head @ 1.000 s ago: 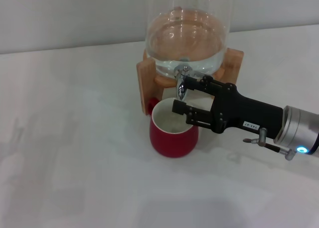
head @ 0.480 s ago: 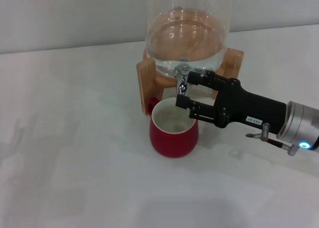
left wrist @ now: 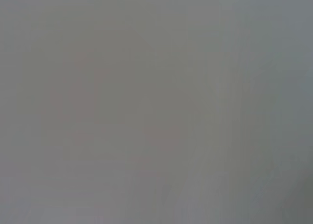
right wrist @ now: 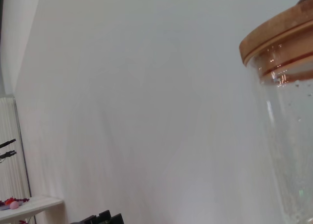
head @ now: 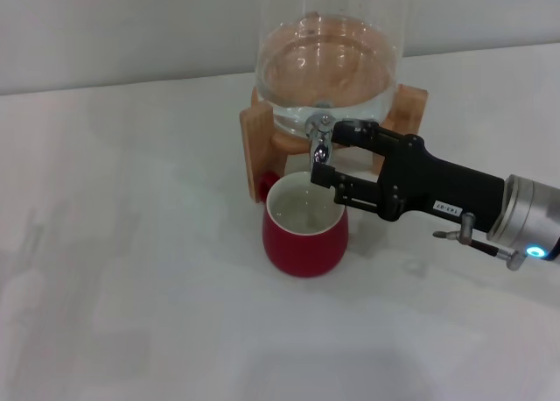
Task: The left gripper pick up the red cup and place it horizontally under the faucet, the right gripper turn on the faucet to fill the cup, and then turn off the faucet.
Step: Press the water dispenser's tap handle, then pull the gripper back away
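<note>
The red cup (head: 304, 235) stands upright on the white table (head: 131, 270), mouth up, directly below the spout of the faucet (head: 319, 149) so that any flow lands inside. It is a squat, rounded, glossy dark-red ceramic mug with a cream interior. I can't tell whether there is water in it. A small red bit at the cup's 10 o'clock is probably its handle.

The faucet is small shiny chrome, at the cup's 12 o'clock. It juts from a clear glass dispenser (head: 328, 64) that holds water and sits in a light wooden stand (head: 259, 147).

The right gripper (head: 325, 154) reaches in from 3 o'clock. It is black, blocky and matte, with a white label. Its jaws are spread wide, one finger above the tap and one below, right against or just beside it. Actual contact is unclear. Judged step: working the lever, and whether on or off can't be told because no stream is visible.

The right wrist view shows the dispenser's wooden lid (right wrist: 281, 33), its glass wall and a blank white wall.

The left gripper is not seen; the left wrist view is featureless grey.
</note>
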You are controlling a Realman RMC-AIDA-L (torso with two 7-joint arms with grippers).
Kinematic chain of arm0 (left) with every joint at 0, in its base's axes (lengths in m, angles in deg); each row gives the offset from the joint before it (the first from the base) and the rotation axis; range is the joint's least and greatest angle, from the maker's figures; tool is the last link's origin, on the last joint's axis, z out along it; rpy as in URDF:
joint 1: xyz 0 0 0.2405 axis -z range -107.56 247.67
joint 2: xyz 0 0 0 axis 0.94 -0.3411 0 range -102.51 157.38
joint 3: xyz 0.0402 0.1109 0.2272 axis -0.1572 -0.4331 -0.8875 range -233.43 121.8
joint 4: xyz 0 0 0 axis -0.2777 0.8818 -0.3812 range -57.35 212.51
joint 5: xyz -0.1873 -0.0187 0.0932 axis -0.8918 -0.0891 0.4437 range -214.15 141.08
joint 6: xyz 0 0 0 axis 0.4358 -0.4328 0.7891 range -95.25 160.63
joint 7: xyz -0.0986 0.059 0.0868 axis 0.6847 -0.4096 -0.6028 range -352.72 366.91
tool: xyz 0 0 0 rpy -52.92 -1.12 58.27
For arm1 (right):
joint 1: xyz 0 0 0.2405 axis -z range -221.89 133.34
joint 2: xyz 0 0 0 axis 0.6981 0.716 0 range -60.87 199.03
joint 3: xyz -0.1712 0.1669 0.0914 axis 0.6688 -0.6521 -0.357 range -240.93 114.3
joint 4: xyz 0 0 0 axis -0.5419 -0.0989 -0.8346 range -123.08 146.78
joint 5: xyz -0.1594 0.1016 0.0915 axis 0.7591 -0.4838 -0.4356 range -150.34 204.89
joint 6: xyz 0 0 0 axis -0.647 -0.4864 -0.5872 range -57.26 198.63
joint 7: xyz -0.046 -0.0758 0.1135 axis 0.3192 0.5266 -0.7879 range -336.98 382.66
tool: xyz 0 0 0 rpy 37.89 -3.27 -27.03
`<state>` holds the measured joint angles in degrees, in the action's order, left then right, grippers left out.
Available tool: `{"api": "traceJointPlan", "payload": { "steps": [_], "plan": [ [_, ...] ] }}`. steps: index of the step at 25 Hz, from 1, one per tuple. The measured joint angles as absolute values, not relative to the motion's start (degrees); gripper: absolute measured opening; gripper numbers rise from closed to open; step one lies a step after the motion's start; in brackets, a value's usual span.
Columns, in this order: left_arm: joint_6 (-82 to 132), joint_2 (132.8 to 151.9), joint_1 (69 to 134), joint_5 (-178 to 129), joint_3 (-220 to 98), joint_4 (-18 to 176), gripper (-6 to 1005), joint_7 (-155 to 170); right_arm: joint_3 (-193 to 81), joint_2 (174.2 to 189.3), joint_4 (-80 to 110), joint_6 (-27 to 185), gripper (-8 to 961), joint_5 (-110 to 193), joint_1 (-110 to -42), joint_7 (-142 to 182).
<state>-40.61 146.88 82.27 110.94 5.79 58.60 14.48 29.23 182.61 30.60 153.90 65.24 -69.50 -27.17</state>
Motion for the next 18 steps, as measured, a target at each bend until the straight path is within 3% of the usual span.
{"api": "traceJointPlan", "payload": {
  "steps": [18],
  "plan": [
    [-40.61, 146.88, 82.66, 110.94, 5.79, 58.69, 890, 14.48, 28.42, 182.62, 32.02, 153.35, 763, 65.41, -68.59, -27.16]
  ]
}}
